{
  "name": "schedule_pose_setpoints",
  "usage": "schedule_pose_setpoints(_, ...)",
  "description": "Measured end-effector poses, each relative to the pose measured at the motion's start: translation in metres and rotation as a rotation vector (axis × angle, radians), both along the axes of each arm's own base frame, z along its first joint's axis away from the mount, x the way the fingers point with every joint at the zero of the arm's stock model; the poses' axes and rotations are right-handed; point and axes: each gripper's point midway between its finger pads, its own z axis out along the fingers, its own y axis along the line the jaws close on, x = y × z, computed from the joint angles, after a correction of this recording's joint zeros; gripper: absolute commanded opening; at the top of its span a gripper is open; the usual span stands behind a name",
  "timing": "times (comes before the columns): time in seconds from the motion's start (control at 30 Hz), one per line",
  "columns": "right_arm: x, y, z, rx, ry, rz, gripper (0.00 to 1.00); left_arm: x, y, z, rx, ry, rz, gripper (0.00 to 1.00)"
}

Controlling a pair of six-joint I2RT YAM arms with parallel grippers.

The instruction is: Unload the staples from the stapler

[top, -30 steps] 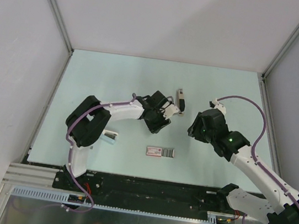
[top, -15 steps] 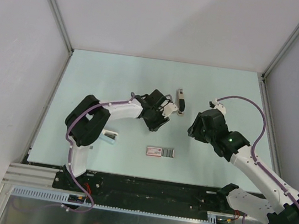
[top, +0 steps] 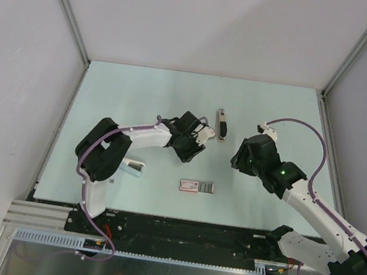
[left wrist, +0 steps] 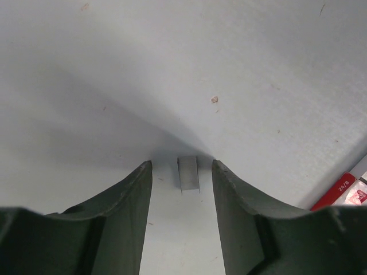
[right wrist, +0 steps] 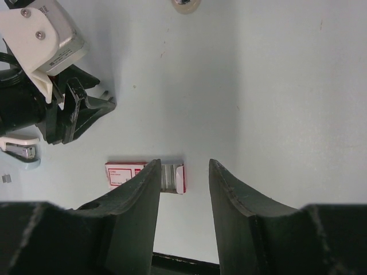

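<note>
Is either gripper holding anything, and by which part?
Nothing is held. The left gripper stands open around a staple strip lying on the table, not touching it; the right gripper is open and empty.

The stapler (top: 221,125), slim and black with a cream near end, lies flat on the table (top: 142,91), its long axis running near-to-far with a slight tilt. Whether it is opened cannot be told. 2 short grey strips of staples (left wrist: 188,173) lie flat on the table.
</note>
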Motion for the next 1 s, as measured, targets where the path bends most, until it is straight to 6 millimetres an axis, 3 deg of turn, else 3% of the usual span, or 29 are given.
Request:
schedule_pose_setpoints(0.3,0.000,0.001,0.002,0.010,-0.006,0.004,0.43,-0.002,0.003,0.000,0.008,-0.002,0.012,0.49)
schedule_pose_setpoints(0.67,-0.002,0.000,0.003,0.014,-0.012,0.004,0.42,-0.010,-0.004,0.000,0.020,-0.003,-0.014,0.37)
schedule_pose_setpoints(1.0,-0.002,0.000,0.003,0.014,-0.012,0.005,0.42,-0.014,-0.006,0.000,0.026,0.004,-0.024,0.13)
